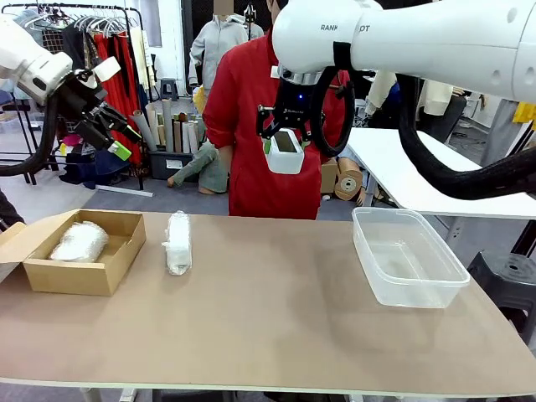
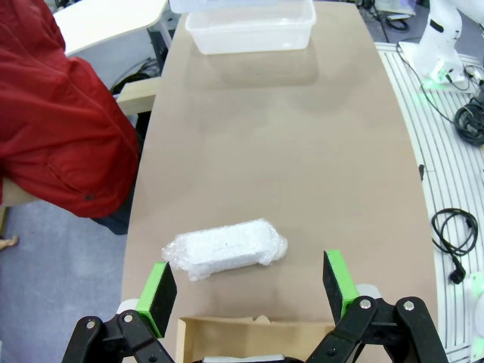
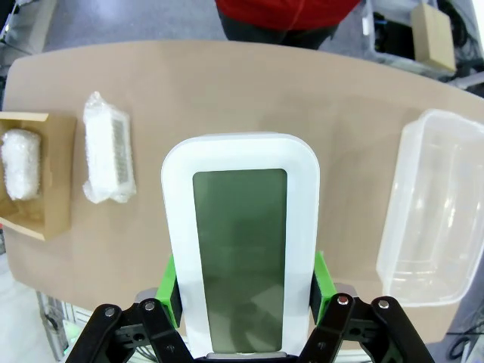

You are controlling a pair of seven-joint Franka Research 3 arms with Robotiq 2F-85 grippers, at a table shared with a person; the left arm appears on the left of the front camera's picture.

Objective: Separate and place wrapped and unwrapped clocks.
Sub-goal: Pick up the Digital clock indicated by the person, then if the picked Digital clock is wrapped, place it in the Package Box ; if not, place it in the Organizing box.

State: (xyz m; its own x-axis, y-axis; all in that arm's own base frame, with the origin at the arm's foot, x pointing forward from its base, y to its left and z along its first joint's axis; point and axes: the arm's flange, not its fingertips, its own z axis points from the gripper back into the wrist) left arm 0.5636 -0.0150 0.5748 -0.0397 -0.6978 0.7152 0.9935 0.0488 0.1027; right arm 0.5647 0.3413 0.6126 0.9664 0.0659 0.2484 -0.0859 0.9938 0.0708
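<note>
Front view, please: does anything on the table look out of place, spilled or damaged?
Only one thing: a wrapped bundle lies on the bare table beside the cardboard box, while the other bundle sits inside it. Nothing looks spilled or torn.

Garment workshop; clothes rack [image 1: 92, 29], fabric rolls [image 1: 166, 126] behind.

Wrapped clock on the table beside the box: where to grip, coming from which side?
Likely its middle, across the short width, from straight above. The wrapped clock lies flat and oblong, long sides free, clear of the cardboard box. The left pincer is open.
</note>
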